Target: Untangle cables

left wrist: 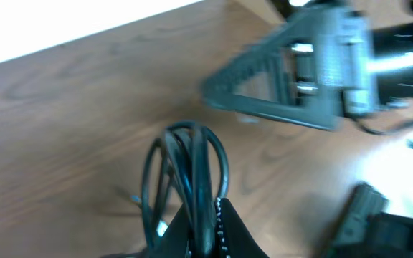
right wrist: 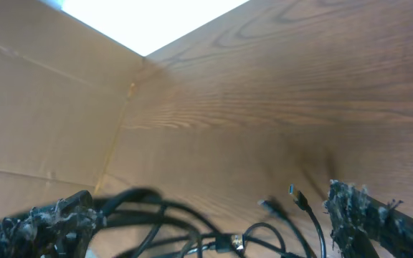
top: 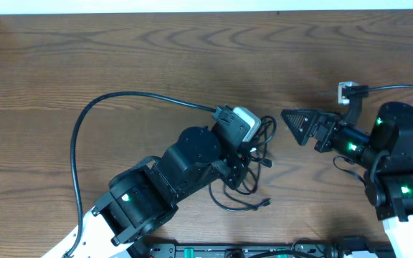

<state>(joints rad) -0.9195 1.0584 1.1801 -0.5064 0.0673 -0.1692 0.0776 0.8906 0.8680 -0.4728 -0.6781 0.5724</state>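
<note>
Cables [top: 255, 170] hang in a black tangle well above the table, just toward 4 o'clock of the middle of the overhead view, and the left gripper [top: 244, 158] is clamped tight on them, its wrist view showing a fan of loops [left wrist: 185, 161] pinched between the closed fingers. Over at 3 o'clock of the bundle, the right gripper [top: 300, 123] points at it, near but apart, jaws spread wide and holding nothing. In its own wrist view the loops and small plug ends [right wrist: 296, 192] lie low between its fingers.
</note>
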